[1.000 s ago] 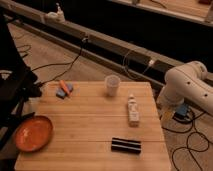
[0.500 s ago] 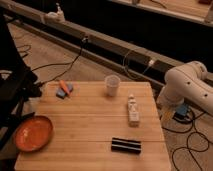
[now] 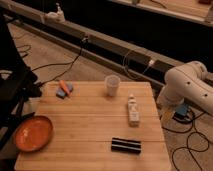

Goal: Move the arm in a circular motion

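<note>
The arm [image 3: 187,85] is a large glossy white arm of thick rounded segments. It stands at the right edge of the camera view, beside and beyond the right side of the wooden table [image 3: 85,130]. It bends down toward the floor past the table's right edge. The gripper is in view; the arm's upper part runs out of the picture at the right.
On the table stand a clear plastic cup [image 3: 113,85], a small white bottle [image 3: 133,110], a black flat bar [image 3: 125,145], an orange bowl [image 3: 33,133] and a blue sponge with an orange item [image 3: 64,89]. Cables lie on the floor. A dark chair [image 3: 12,85] stands at the left.
</note>
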{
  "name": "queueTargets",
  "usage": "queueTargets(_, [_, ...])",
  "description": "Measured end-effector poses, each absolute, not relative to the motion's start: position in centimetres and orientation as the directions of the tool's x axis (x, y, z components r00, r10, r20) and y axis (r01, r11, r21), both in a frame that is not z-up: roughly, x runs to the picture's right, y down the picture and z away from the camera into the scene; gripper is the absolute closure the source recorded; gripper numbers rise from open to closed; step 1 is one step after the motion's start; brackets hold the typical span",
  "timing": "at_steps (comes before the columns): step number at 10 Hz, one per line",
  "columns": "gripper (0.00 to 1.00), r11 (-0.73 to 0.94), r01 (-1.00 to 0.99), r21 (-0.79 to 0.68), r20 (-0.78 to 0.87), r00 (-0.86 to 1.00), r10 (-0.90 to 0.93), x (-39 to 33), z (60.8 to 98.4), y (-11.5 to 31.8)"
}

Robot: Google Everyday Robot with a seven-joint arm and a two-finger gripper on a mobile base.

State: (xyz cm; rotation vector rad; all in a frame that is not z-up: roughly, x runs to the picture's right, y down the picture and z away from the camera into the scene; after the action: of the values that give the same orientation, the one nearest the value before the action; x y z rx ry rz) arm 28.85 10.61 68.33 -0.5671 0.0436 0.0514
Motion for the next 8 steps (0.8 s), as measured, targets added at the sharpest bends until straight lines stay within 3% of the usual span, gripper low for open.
queueTargets(3, [0.66,0.856,-0.036,-0.515,-0.071,0.997,-0.001,28.2,69.4,9.5])
queueTargets(6, [0.95,0.872,-0.016,-0.490,-0.074,0.997,-0.023,25.9,72.9,7.4])
queueTargets(8, [1.00,0.885,-0.007,-0.465,-0.070,0.997,-0.029,24.1,75.6,5.7])
